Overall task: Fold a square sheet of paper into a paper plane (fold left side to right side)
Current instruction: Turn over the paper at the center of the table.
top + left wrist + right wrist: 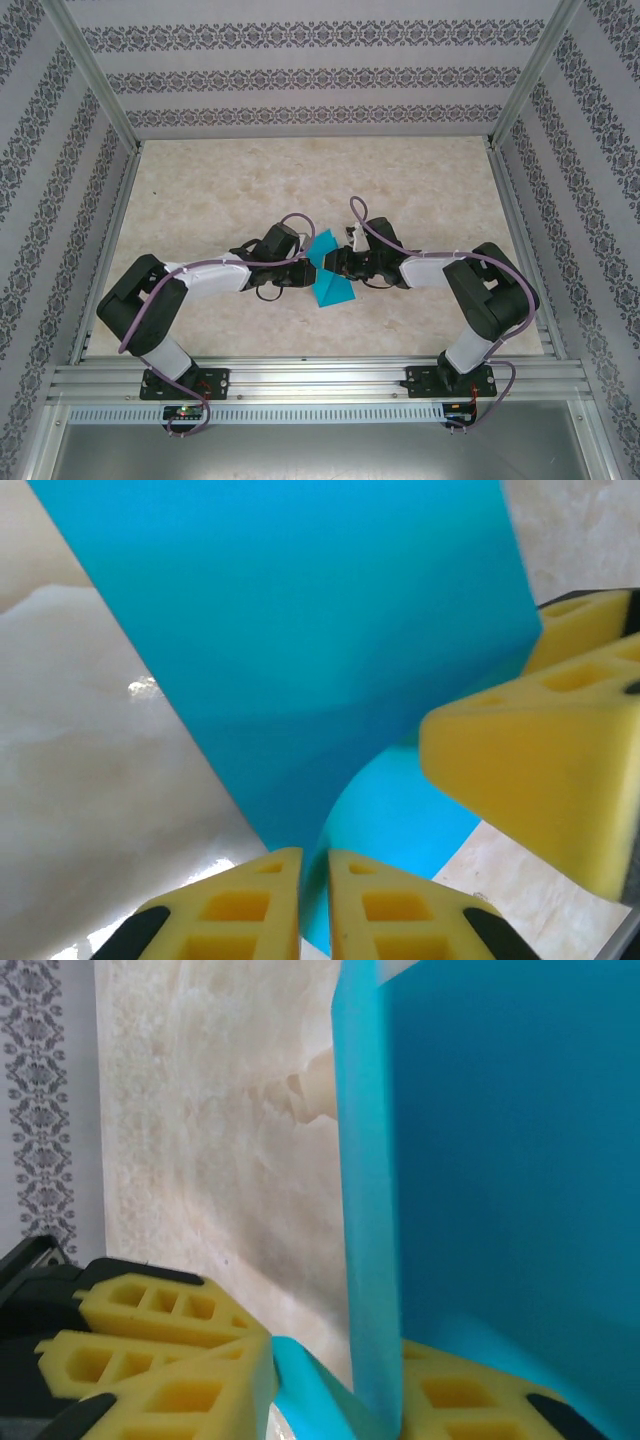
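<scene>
Left gripper [313,858] jaws pinching paper sheet [300,630]; right gripper [335,1350] jaws straddle raised edge, grip unclear; align edges before creasing

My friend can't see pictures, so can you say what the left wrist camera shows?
A thin bright teal-blue sheet of paper curls upward, its lower edge pinched in the yellow foam fingers of the left gripper at the bottom. The right gripper, also yellow-fingered, is at the right beside the sheet, over a pale marbled tabletop.
</scene>
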